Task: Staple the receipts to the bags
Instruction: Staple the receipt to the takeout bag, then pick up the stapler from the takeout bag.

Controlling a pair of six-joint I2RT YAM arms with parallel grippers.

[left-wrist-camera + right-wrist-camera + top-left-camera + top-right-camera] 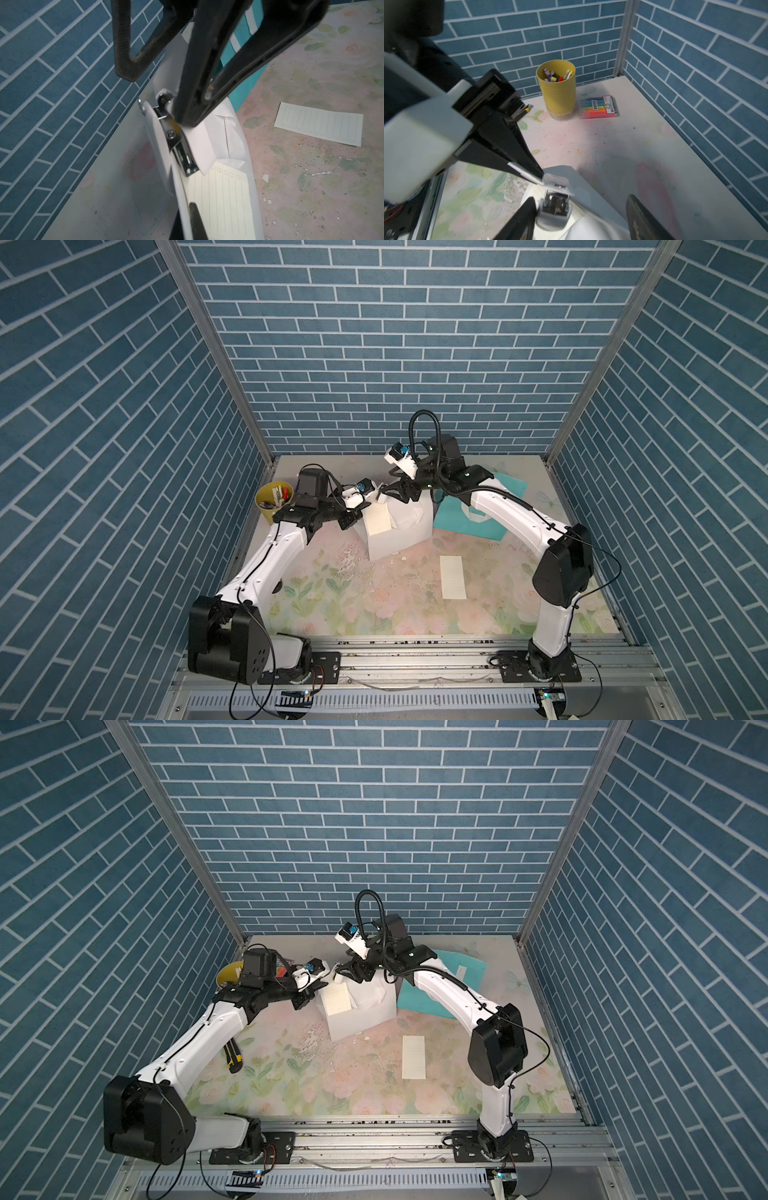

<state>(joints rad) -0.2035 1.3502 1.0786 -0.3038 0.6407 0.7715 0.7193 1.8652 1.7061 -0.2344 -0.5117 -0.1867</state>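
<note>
Press stapler (554, 205) squarely on receipt (220, 203); left fingers (196, 218) shut on white bag (399, 539) just beside stapler, right fingers (525, 216) open astride stapler.

Two white arms (270, 556) with black joints (565, 568), thin black cables (415, 423), black claws (384, 491).

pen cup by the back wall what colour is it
The pen cup is mustard yellow, clearest in the right wrist view.
</note>
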